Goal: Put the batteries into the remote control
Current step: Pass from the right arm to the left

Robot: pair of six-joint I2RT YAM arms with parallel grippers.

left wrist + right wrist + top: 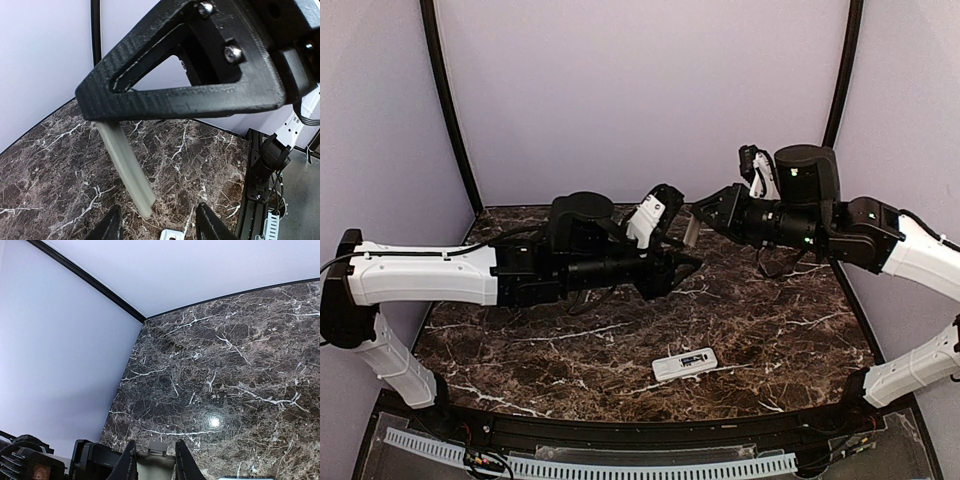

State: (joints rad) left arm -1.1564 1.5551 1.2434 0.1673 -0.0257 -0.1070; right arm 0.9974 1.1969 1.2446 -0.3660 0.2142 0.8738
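- Far left: left arm stretched from the left edge toward the middle of the worktop, a dark brown marble with white veins.
- Mid-scene, raised off the worktop: left gripper, aimed rightward. In the left wrist view its fingers stand parted with the pale cover piece's lower end and the remote's white end showing in the gap — open, gripping nothing.
- Near the front edge, slightly right of centre: remote control, flat on the worktop. Well apart from both grippers and touched by neither. Long axis a little askew, right end farther back. Small dark patch on the upward face; too small to tell what it is.
- No sighting of the batteries in any view; location cannot be told.
- Just right of the left gripper's tips: flat pale cover piece, in the air, slanting downward from its pinched upper end, lower end free and clear of the worktop.
- Next right: right gripper, pointing left toward the left gripper, fingers closed onto the cover piece. Confirmed in the right wrist view — pale piece wedged between the two fingertips.
- Far right: right arm reaching in from the right edge, held above the worktop.
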